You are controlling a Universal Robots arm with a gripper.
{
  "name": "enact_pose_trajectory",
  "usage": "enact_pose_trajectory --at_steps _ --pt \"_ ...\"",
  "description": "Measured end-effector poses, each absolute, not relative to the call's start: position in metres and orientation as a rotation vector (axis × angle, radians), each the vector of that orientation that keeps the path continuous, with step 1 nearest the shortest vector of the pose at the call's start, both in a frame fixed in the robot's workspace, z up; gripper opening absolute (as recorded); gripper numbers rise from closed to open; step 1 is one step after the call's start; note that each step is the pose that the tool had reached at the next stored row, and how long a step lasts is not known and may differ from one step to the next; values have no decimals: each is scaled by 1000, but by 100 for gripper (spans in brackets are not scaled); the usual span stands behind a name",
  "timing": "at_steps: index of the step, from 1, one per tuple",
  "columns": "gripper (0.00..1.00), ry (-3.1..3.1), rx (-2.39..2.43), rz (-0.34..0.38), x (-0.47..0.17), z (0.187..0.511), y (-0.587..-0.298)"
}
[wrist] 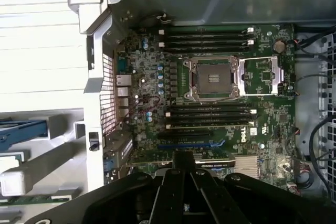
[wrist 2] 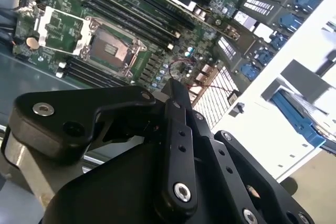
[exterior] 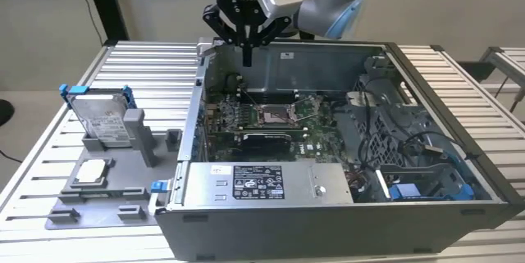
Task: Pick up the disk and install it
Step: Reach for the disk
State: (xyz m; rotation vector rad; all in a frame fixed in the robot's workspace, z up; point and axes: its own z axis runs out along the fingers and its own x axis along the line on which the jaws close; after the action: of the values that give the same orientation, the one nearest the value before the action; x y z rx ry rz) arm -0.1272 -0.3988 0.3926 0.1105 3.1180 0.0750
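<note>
The disk (exterior: 102, 120), a silver drive with a white label in a blue carrier, stands upright in a grey holder (exterior: 123, 171) on the table at the exterior view's left, outside the computer case. My gripper (exterior: 246, 59) hangs over the back of the open case, well away from the disk, above the motherboard (exterior: 262, 121). Its black fingers are shut together with nothing between them in both wrist views (wrist 2: 176, 90) (wrist: 184, 157). A blue edge of the carrier (wrist: 21, 129) shows beside the case wall.
The open case (exterior: 443, 109) has tall metal walls. Inside it are the bare processor socket (wrist: 212, 80), memory slots, a silver power supply box (exterior: 258, 183), cables and a blue-tabbed bay (exterior: 426, 190). A small silver chip (exterior: 90, 172) lies on the grey holder. The table is slatted metal.
</note>
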Motion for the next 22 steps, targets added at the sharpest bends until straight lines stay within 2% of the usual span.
enact_pose_trajectory --at_steps 10,22 --pt "0 3118 110 75 -131 393 -399" --pt "0 3118 110 75 -165 393 -390"
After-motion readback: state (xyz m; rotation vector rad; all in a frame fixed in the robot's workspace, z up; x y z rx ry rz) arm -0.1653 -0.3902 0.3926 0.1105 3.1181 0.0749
